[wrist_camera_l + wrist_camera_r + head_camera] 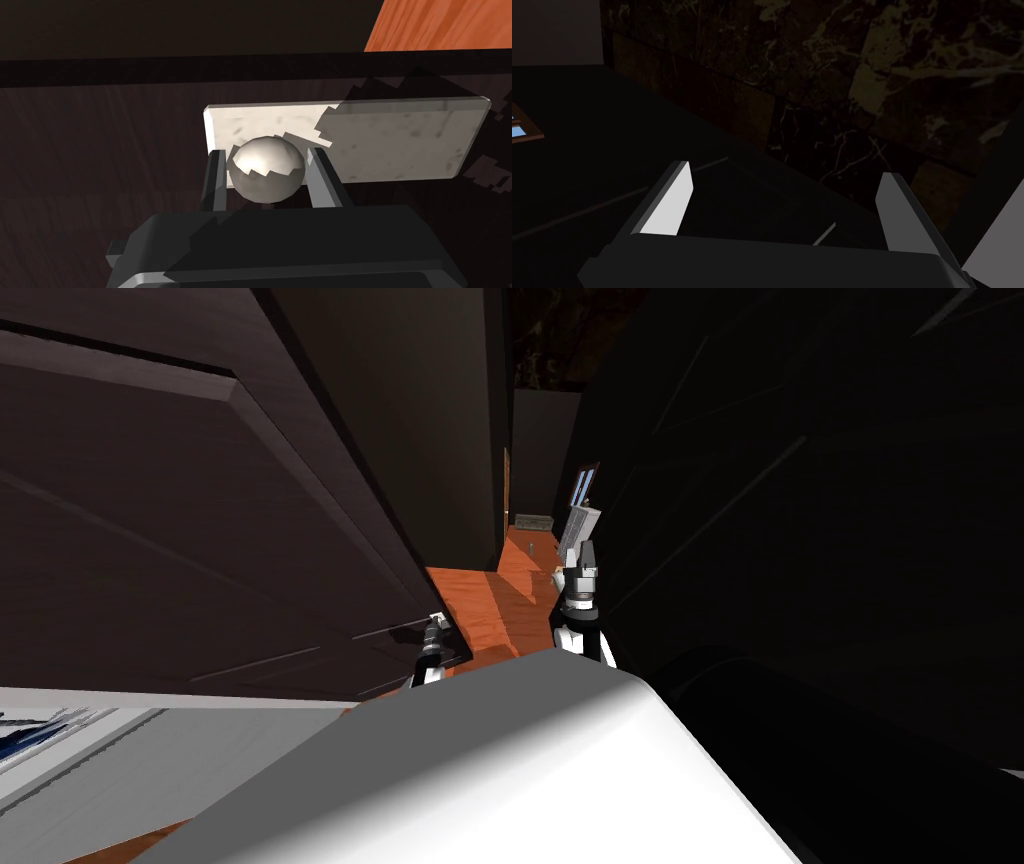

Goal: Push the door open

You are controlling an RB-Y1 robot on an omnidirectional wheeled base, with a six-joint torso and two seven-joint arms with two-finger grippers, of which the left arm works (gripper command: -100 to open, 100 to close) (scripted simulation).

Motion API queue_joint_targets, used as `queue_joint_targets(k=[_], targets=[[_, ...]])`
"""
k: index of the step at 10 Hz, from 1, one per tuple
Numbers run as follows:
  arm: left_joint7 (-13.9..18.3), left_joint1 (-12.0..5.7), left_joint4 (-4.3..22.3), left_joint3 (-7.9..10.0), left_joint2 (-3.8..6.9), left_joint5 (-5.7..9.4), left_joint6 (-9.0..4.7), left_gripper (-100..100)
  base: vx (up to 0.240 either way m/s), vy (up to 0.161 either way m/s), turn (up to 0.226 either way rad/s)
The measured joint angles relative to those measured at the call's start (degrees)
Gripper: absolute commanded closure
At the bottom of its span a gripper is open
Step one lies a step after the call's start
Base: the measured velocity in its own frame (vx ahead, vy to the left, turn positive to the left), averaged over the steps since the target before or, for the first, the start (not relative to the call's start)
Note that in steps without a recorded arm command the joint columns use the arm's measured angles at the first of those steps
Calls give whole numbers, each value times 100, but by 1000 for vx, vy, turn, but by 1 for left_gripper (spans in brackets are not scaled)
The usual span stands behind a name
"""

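My left end effector grips the round knob, while the right end effector is spread and empty. Next, I judge, I should drive the dark door outward.

An orange wooden floor runs along a narrow passage to a low grey object at its far end. A blue-paned window sits on the passage's right side, near a dark marbled wall. A light grey surface lies close by on the left.
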Motion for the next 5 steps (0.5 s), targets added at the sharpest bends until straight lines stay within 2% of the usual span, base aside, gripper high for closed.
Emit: queue_joint_targets(k=[1, 2, 3, 4, 5], targets=[[-14, -4, 23, 38, 7, 24, -6, 100, 142, -27, 6], [-11, 103, -189, 44, 22, 27, 83, 100, 189, -34, 60], [-66, 90, -172, 108, -15, 60, 96, 100, 230, -34, 57], [-68, -76, 146, 186, 45, 111, -21, 100, 149, -40, 19], [-65, -8, 16, 212, 59, 125, 0, 100, 169, -61, 64]])
